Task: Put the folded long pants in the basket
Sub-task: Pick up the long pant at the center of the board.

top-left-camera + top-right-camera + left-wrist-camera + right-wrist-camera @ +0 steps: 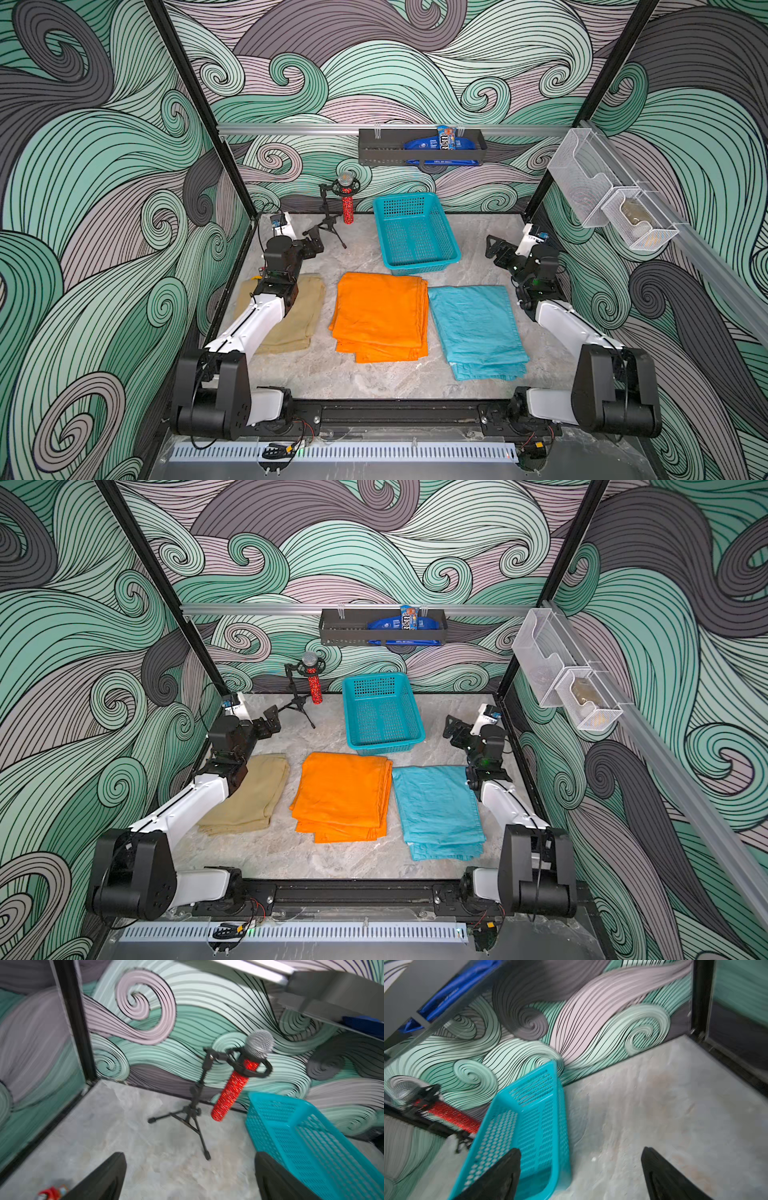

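1. Nearest the camera in both top views, a black rail runs along the front edge of the marble-patterned bench (291, 374), carrying the bases of the two arms.
2. The basket (415, 232), teal plastic with perforated sides, sits at the back middle of the bench, empty.
3. Just in front of the basket lie the orange pants (380, 316), folded flat, their back edge close to the basket's front rim.
4. The turquoise pants (478, 328) lie folded in front of the basket and to its right, just beside the orange ones.
5. The tan pants (297, 316) lie folded in front of the basket and to its left, partly under the left arm.
6. The left tool (312, 245) hovers left of the basket, jaws spread, holding nothing.
7. The right tool (496, 251) hovers right of the basket, jaws also spread and empty; its wrist view is blurred.
8. A red microphone (347, 201) on a small black tripod stands left of the basket, near the back wall.
9. A black wall rack (422, 145) with blue packets hangs above and behind the basket.
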`<state>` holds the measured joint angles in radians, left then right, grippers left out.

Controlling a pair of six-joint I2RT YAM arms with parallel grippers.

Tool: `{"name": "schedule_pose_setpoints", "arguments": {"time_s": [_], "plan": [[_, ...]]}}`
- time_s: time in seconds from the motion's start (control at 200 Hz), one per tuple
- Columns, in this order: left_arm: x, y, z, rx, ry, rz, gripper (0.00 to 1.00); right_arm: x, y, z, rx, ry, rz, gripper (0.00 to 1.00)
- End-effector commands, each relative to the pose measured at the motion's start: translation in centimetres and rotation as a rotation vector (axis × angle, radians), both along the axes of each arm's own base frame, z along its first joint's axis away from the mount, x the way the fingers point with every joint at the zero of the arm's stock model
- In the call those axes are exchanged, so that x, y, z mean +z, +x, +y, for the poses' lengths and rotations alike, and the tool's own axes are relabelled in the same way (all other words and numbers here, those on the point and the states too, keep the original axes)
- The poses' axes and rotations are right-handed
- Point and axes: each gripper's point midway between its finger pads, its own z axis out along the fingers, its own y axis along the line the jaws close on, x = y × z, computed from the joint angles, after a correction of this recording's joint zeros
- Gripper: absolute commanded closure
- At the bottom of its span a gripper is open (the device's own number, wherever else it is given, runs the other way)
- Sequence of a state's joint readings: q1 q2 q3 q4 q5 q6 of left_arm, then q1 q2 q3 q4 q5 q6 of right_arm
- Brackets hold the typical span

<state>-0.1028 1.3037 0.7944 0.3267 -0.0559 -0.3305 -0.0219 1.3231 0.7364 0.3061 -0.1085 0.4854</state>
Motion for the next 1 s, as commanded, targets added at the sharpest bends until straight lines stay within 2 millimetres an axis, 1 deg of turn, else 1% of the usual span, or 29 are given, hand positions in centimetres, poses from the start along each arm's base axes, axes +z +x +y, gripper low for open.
{"name": "schedule_pose_setpoints", "arguments": {"time_s": [0.0, 0.03, 0.09, 0.145, 0.215, 0.25, 0.33, 0.355, 0.425, 0.535, 0.73, 0.845, 0.931, 0.996], "plan": [[-7.5, -4.5, -3.6, -0.097, -0.188, 0.334, 0.02, -3.3, -4.9, 6.8, 0.143, 0.064, 0.262, 0.08], [-8.2, -5.4, -4.5, -0.122, -0.205, 0.353, 0.03, -3.2, -5.9, 8.7, 0.188, 0.078, 0.267, 0.08], [-9.0, -7.0, -5.9, -0.167, -0.219, 0.387, 0.03, -3.5, -8.3, 11.9, 0.242, 0.112, 0.304, 0.10], [-9.6, -8.3, -7.1, -0.201, -0.221, 0.420, 0.03, -4.3, -10.5, 14.5, 0.304, 0.124, 0.346, 0.11], [-10.0, -9.6, -8.5, -0.260, -0.214, 0.463, 0.03, -6.2, -13.3, 16.7, 0.346, 0.144, 0.423, 0.12], [-10.3, -10.2, -9.0, -0.284, -0.210, 0.486, 0.03, -7.3, -14.4, 17.5, 0.360, 0.148, 0.457, 0.13], [-11.0, -11.2, -9.1, -0.296, -0.202, 0.522, 0.03, -9.6, -15.9, 17.9, 0.359, 0.136, 0.523, 0.14], [-11.2, -11.4, -9.1, -0.299, -0.200, 0.528, 0.03, -10.2, -16.2, 17.8, 0.350, 0.140, 0.543, 0.14], [-11.5, -11.6, -9.3, -0.313, -0.205, 0.524, 0.03, -11.0, -16.4, 17.8, 0.349, 0.135, 0.568, 0.14], [-12.0, -11.6, -9.8, -0.335, -0.224, 0.529, 0.03, -12.0, -16.1, 18.0, 0.357, 0.100, 0.595, 0.14], [-13.1, -11.4, -10.0, -0.330, -0.241, 0.565, 0.03, -14.4, -16.1, 19.6, 0.414, 0.079, 0.693, 0.15], [-13.5, -11.2, -10.0, -0.328, -0.234, 0.569, 0.03, -15.6, -16.0, 19.7, 0.408, 0.062, 0.731, 0.15], [-13.7, -11.1, -9.9, -0.320, -0.225, 0.577, 0.03, -15.8, -15.9, 19.9, 0.414, 0.061, 0.738, 0.17], [-13.7, -11.0, -9.8, -0.317, -0.221, 0.582, 0.03, -15.1, -15.7, 20.1, 0.419, 0.068, 0.720, 0.19]]}}
